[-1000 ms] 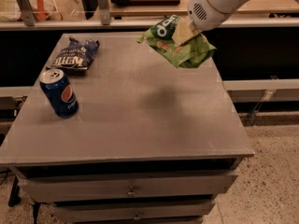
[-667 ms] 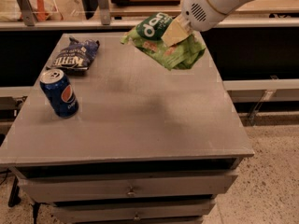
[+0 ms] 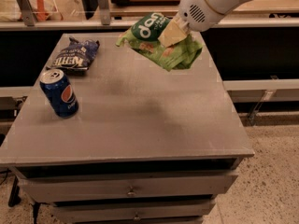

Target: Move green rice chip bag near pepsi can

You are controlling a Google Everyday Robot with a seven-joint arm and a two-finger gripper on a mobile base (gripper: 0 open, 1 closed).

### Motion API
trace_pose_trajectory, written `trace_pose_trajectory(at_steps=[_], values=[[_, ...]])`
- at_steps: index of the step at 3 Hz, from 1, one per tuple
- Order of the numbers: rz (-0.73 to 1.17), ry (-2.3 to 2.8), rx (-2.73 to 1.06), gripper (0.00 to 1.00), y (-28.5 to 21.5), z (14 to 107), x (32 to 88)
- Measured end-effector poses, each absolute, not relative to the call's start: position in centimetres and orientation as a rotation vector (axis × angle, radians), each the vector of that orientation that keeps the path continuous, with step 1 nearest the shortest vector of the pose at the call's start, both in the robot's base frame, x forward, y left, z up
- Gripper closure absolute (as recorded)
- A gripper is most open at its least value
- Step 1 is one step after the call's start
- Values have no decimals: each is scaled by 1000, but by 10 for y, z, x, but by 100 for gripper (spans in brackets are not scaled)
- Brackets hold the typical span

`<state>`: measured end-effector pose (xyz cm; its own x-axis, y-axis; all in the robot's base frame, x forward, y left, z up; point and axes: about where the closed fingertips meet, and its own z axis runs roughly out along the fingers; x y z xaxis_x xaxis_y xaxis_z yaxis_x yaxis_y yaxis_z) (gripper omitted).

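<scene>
— Pose of the arm (image 3: 212, 3), as it is seen?

— It is reached in from the upper right. Its rounded white casing, marked by a small perforated grille, is angled down and leftward above the far side of the desk (image 3: 140, 120). The end effector (image 3: 170, 33) is carried at its lower end, with tan fingers closed on the green rice chip bag (image 3: 161, 48).

— And where is the bag found?

— It is held in the air, clear of the desk top and tilted. Its glossy, crinkled film is hung below the grip, and the dark green round logo is turned toward the left. The pepsi can (image 3: 60, 93), a smooth blue cylinder with a silver top, is stood upright near the left edge, well apart from the bag. A dark blue Kettle chip bag (image 3: 74, 56) is laid flat and crumpled behind the can. The desk top is matte grey, and drawers (image 3: 131, 190) are set underneath.
</scene>
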<state>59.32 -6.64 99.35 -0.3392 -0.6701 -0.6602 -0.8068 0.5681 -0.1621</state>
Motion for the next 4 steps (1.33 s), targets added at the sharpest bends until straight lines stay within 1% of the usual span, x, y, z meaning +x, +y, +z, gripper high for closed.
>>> trace_pose_trajectory(at_steps=[1, 2, 4], values=[[249, 2073, -1255, 100, -64, 983, 584], [271, 2021, -1377, 100, -56, 962, 559], [301, 1864, -1750, 100, -18, 923, 501]])
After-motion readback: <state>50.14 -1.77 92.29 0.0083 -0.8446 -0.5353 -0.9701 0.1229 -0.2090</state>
